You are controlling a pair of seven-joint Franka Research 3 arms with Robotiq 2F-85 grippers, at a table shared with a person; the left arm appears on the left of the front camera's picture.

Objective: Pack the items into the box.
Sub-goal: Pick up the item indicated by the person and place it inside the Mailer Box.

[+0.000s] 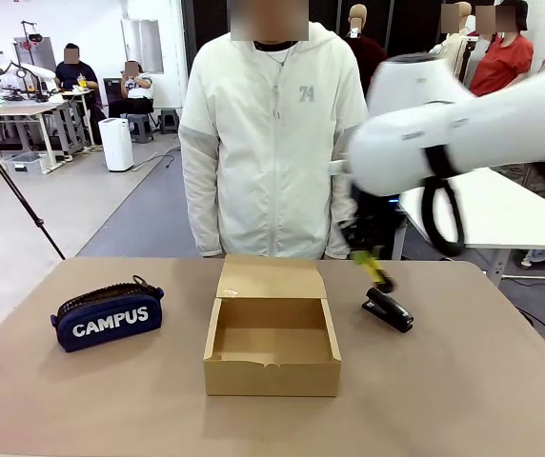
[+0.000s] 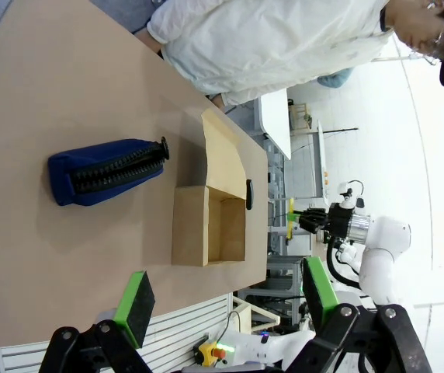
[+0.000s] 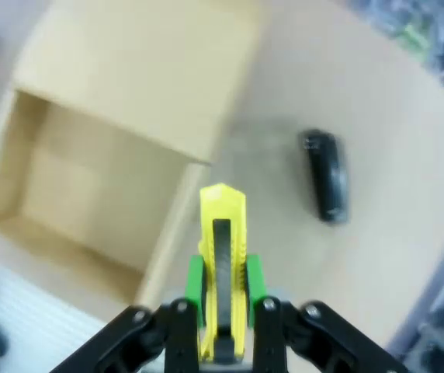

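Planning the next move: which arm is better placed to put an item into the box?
Right. The right pincer is shut on the utility knife, raised near the open box. The left pincer is open and empty, back from the items.

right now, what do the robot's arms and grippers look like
The right arm is a smooth, rounded white shell with a black cable looped around it. Both grippers are black linkages with round bolted joints. The left gripper and the right gripper each carry flat bright green pads on the inner faces of their two fingers.
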